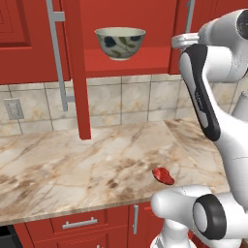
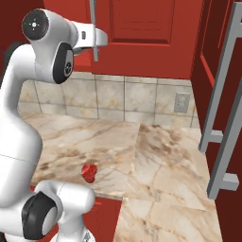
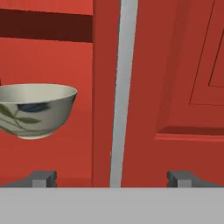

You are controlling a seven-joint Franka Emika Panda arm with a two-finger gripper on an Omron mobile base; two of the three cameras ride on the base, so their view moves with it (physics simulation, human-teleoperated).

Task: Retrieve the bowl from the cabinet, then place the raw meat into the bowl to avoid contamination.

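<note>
1. Bowl (image 1: 120, 42), cream-white with dark blue and green leaf marks, sits upright on the red shelf inside the open cabinet (image 1: 29, 43), up on the wall at the left of the scene.
2. One cabinet door (image 1: 77, 72) swings out edge-on just left of the bowl, with a long silver bar handle (image 1: 57, 53) on it.
3. Below, a marble counter (image 1: 72, 164) runs under a tiled wall (image 1: 135, 99) that carries a grey wall outlet (image 1: 13, 109).
4. Raw meat (image 1: 163, 176), a small glossy red lump, lies on the counter near its front edge, well below and right of the bowl.
5. Furthest right, the gripper (image 3: 112, 177) is raised to cabinet height, its fingers (image 3: 41, 178) spread fully wide and holding nothing. It faces a closed door's silver handle (image 3: 121, 87), the bowl off to one side.
</note>
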